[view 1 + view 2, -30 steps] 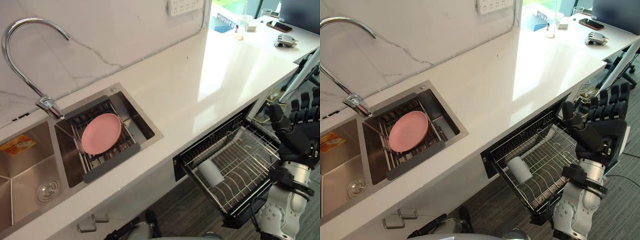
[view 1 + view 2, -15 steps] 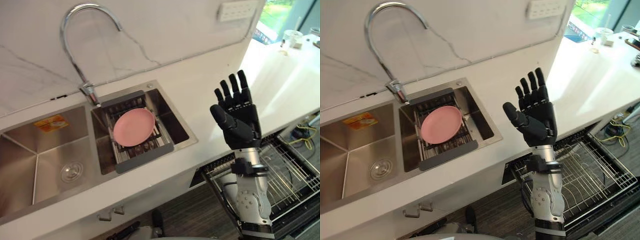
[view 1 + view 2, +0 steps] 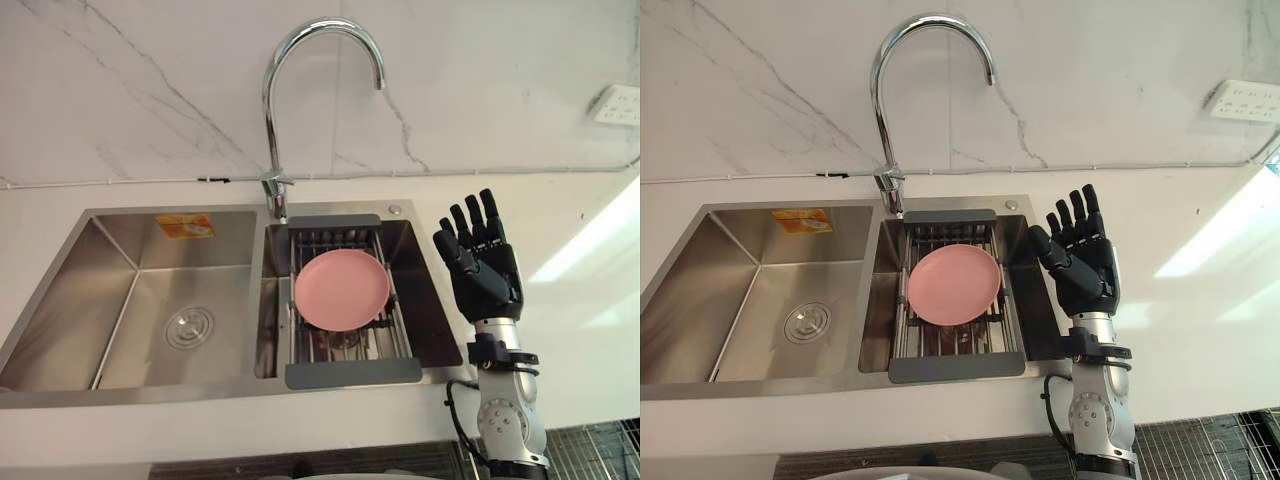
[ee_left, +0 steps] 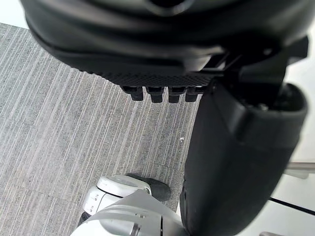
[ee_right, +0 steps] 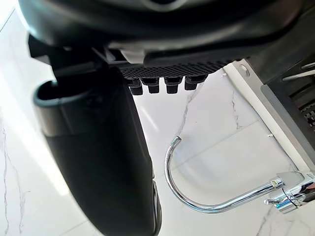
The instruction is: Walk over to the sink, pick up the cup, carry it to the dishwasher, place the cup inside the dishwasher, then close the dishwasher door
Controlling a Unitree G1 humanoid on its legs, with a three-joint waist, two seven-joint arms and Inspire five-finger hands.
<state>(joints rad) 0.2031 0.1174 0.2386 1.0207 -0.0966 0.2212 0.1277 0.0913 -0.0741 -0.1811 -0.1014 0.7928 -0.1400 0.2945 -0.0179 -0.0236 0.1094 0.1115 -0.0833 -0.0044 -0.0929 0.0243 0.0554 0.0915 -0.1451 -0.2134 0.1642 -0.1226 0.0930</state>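
Left eye view and right eye view are centred on the sink, where a pink plate is seen on the drainer rack in the right basin, near the faucet. The cup's place cannot be told. The right hand is held upright, spread and empty, just right of the sink; the left hand hangs relaxed and empty. If a grasp is attempted here, the plate could be knocked or the faucet struck. The dishwasher rack, drawn out at near right, could be bumped in turning.

Faucet, racked plate over sink
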